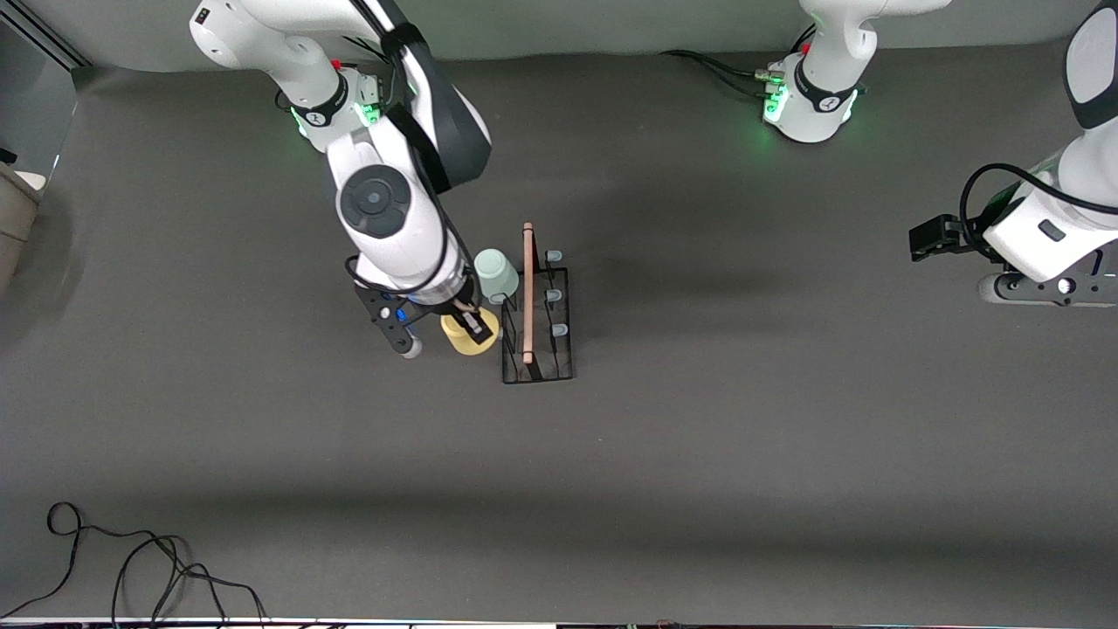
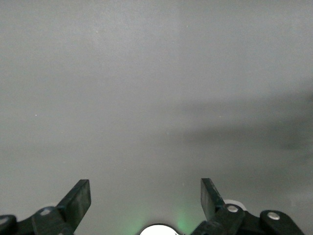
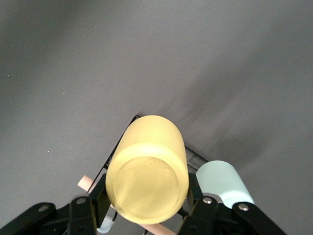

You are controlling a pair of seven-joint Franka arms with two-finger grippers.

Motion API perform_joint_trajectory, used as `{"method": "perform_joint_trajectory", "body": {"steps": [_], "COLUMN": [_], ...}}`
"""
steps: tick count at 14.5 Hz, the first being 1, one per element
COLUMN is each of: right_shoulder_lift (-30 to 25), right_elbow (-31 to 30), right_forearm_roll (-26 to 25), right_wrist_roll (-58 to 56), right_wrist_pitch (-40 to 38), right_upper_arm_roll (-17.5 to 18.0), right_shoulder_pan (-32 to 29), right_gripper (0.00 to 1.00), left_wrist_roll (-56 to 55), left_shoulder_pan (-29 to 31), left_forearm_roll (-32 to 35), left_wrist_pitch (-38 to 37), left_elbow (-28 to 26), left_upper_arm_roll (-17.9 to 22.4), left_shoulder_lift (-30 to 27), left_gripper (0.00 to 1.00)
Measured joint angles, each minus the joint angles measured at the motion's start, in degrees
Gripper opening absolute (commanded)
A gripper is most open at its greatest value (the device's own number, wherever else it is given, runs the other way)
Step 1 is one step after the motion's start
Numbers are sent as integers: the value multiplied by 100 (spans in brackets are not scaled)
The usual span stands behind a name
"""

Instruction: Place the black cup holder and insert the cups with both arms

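The black cup holder (image 1: 537,349) stands mid-table with its wooden rod handle (image 1: 527,293) on top. A pale green cup (image 1: 496,273) sits on a peg on its side toward the right arm's end. My right gripper (image 1: 472,328) is shut on the yellow cup (image 1: 470,336), held upside down against that same side of the holder. In the right wrist view the yellow cup (image 3: 146,166) sits between my fingers, base toward the camera, with the green cup (image 3: 225,183) beside it. My left gripper (image 2: 145,191) is open and empty and waits at the left arm's end of the table (image 1: 996,286). The light blue cup is out of view.
Three pale-tipped pegs (image 1: 553,295) on the holder's side toward the left arm's end are bare. A black cable (image 1: 131,568) lies on the table near the front camera at the right arm's end.
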Motion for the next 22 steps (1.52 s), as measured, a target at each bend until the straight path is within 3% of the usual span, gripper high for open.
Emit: {"method": "perform_joint_trajectory", "body": {"steps": [10,11,12,13,18,22], "right_shoulder_lift": [656,725,788,843,822,637], "right_elbow": [2,1,2,2,226,1221], "right_forearm_roll": [53,96,148,195,225,224], "right_wrist_roll": [194,198,198,200,199,65], "right_wrist_pitch": [651,704,742,756,595,-793], "right_upper_arm_roll": [61,61,61,59,-64,-323], "right_shoulder_pan": [177,188,189,187,138,121], "right_gripper": [0,20,74,100,100,100], "left_wrist_roll": [0,0,0,0,0,0], "left_shoulder_pan": [0,0,0,0,0,0], "left_forearm_roll": [0,0,0,0,0,0], "left_wrist_pitch": [0,0,0,0,0,0], "left_elbow": [0,0,0,0,0,-1], "left_upper_arm_roll": [0,0,0,0,1,3], "left_shoulder_lift": [0,0,0,0,0,0], "left_gripper": [100,100,100,100,100,99]}}
